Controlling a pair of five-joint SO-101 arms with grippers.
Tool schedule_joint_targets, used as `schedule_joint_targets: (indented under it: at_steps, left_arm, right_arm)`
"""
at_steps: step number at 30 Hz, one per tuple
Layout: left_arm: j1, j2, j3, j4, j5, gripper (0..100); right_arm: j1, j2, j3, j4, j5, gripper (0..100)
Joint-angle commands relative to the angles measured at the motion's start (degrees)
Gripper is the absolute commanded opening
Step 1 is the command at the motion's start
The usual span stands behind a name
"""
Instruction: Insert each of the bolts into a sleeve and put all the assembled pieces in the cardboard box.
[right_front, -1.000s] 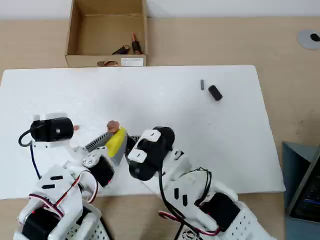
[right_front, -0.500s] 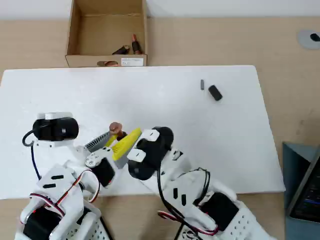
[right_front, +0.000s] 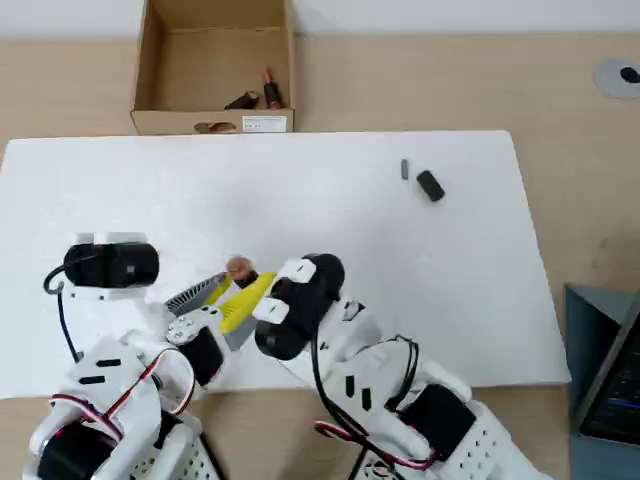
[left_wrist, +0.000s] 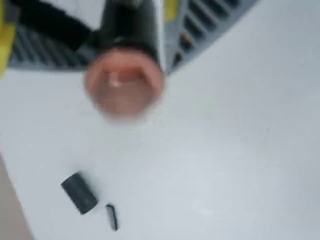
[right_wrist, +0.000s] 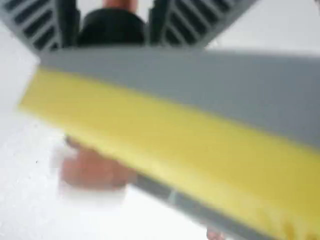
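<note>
One cardboard box (right_front: 150, 70) stands open on the wooden desk (right_front: 590, 200), touching the far edge of a white board (right_front: 350, 250). Two assembled pieces (right_front: 243, 100) lie in the box's near right corner, dark with copper ends and almost touching each other. The box's front wall stands between them and the board.

Two arms sit at the board's edge opposite the box. The left arm (right_front: 110, 375) is roughly in line with the box's left wall, and the right arm (right_front: 390, 390) is out past its right wall.

Their tips meet well apart from the box, about in line with its right half. The right pincer (right_front: 218, 288) is closed on one black sleeve (left_wrist: 131, 30). Its ribbed grey fingers (left_wrist: 35, 50) press the sleeve from both sides. One copper bolt head (right_front: 239, 267) sticks out of the sleeve's end on the side toward the box.

The left pincer (right_front: 255, 288), yellow on one face, lies right against the right one. In the right wrist view it crosses in front of the sleeve. I cannot tell how far it is open or whether it holds anything.

Further right of the box, on the board, lies one loose sleeve (right_front: 430, 186). One thin dark pin (right_front: 404, 169) lies just beside it on the box side, too small to identify.

Rightmost are one grey disc (right_front: 618, 77) level with the box and one dark slab (right_front: 605, 370) at the desk's edge.
</note>
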Motion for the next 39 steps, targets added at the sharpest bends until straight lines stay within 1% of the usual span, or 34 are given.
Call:
schedule_joint_targets:
  at_steps: [1, 3, 5, 13, 18, 19, 21, 25, 26, 27, 30, 35, 37, 39]
  left_arm:
    - [-0.53, -0.22, -3.08, 0.88, -0.35, 24]
    - [-0.62, -0.22, -2.9, 0.88, -0.35, 29]
    - [-2.29, -0.22, -2.81, 0.88, -0.53, 31]
    - [-12.04, -0.22, -4.4, 0.53, -7.21, 31]
    - [-13.45, -0.22, -9.14, 0.44, -7.21, 31]
    - [-13.45, -0.22, -9.76, 0.44, -7.3, 29]
    - [-13.45, -0.22, -10.99, 0.44, -7.38, 22]
    - [-13.45, -0.31, -11.87, 0.35, -12.04, 2]
    - [-13.54, -0.31, -11.87, 0.35, -13.71, 0]
    - [-14.15, -0.31, -11.87, 0.44, -15.3, 1]
    - [-19.6, -0.31, -10.9, 0.53, -19.43, 0]
    - [-31.38, -0.31, -2.2, 0.44, -26.55, 0]
    - [-35.52, -0.31, 2.37, 0.35, -28.13, 0]
    - [-37.98, -0.31, 6.24, 0.35, -28.84, 0]
  right_arm:
    - [-0.31, -0.84, -0.31, -0.26, 0.18, 0.9]
    - [-0.31, -0.84, -0.4, -0.26, 0.18, 0.9]
    - [-0.31, -0.84, -0.4, -0.26, 0.18, 0.9]
    - [-0.31, -0.84, -0.31, -0.26, 0.18, 0.9]
    - [-0.31, -0.75, -0.22, 0.0, 0.09, 0.9]
    - [-0.31, -0.75, -0.22, 0.0, 0.09, 0.9]
    - [-0.22, -0.75, -0.22, 0.09, -0.09, 0.9]
    - [2.24, -0.75, -0.4, 0.88, -1.14, 0.9]
    - [3.65, -0.75, -0.48, 1.49, -1.85, 0.9]
    - [5.05, -0.75, -1.01, 2.55, -2.37, 0.9]
    - [8.92, -0.75, -3.3, 5.71, -3.43, 0.9]
    - [13.49, 0.22, -9.36, 10.64, -3.43, 0.9]
    - [14.37, 3.21, -13.49, 12.75, -3.43, 0.9]
    - [14.9, 7.78, -19.03, 13.98, -3.43, 0.9]
